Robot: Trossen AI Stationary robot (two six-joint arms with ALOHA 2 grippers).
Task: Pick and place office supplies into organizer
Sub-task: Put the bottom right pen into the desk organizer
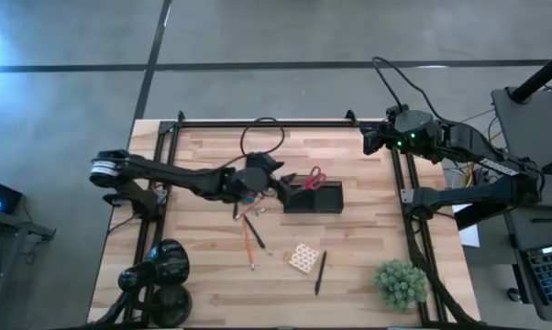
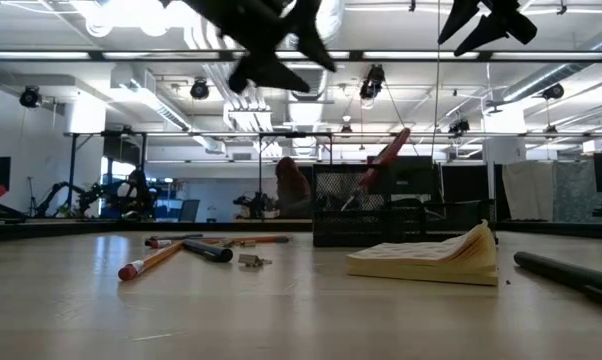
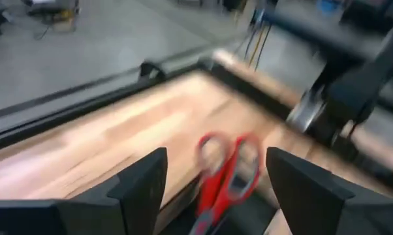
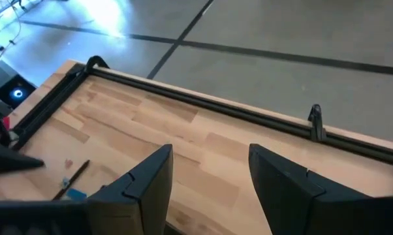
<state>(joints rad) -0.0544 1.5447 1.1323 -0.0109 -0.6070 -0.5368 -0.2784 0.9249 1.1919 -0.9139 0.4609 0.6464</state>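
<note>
The dark organizer (image 1: pixel 313 198) (image 2: pixel 381 215) stands mid-table. Red-handled scissors (image 1: pixel 314 177) (image 2: pixel 383 165) stick into it blades down, with the handles (image 3: pixel 228 163) leaning out above its rim. My left gripper (image 1: pixel 283 186) (image 3: pixel 216 163) hovers open just left of the organizer, above the table, with the scissor handles ahead between its fingers and apart from them. An orange pencil (image 1: pixel 247 236) (image 2: pixel 151 262), a dark pen (image 1: pixel 320 272) (image 2: pixel 571 273) and the yellowish note pad (image 1: pixel 303 258) (image 2: pixel 426 258) lie flat on the wood. A tiny blue piece (image 4: pixel 74 193) lies beside a pencil. My right gripper (image 1: pixel 369 139) (image 4: pixel 209 156) waits open, raised over the far right corner.
A green spiky plant ball (image 1: pixel 400 282) sits at the near right corner. Black round lamp-like objects (image 1: pixel 161 270) stand at the near left corner. A black cable (image 1: pixel 262 133) loops over the far side. A black rail frame (image 1: pixel 258 123) borders the table. Bare wood lies far of the organizer.
</note>
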